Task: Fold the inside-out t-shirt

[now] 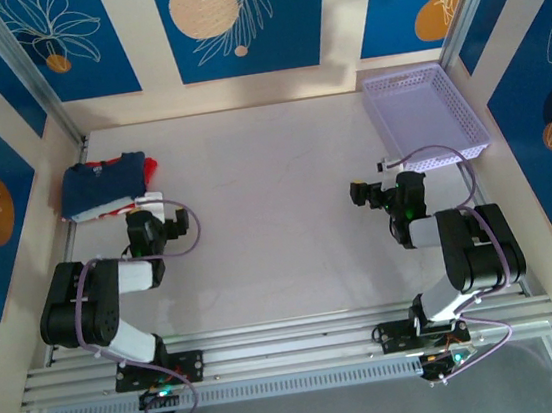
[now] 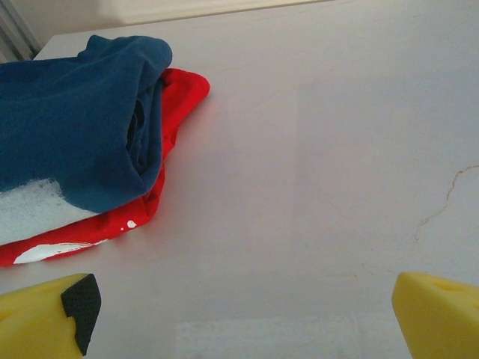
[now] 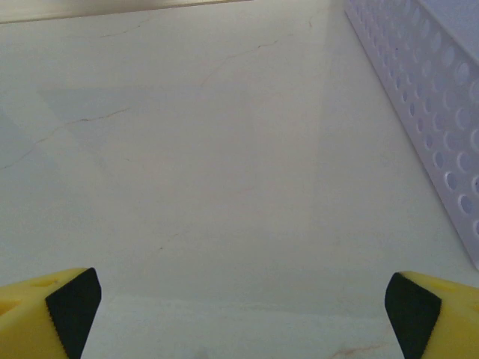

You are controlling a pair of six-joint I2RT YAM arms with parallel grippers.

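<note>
The inside-out t-shirt (image 1: 102,182) is a dark navy bundle lying folded at the far left of the table, on top of a red garment (image 1: 151,167). In the left wrist view the t-shirt (image 2: 75,127) is at the upper left, with a white patch on its near edge. My left gripper (image 1: 161,213) stands just near and right of the pile, apart from it. It is open (image 2: 243,314), with bare table between its yellow fingers. My right gripper (image 1: 374,182) hovers over the right half of the table and is also open (image 3: 241,307), holding nothing.
The red garment (image 2: 183,93) sticks out from under the t-shirt on its right and near sides. A lavender perforated basket (image 1: 477,121) stands at the far right; its wall (image 3: 426,82) runs to the right of my right gripper. Panelled walls enclose the table.
</note>
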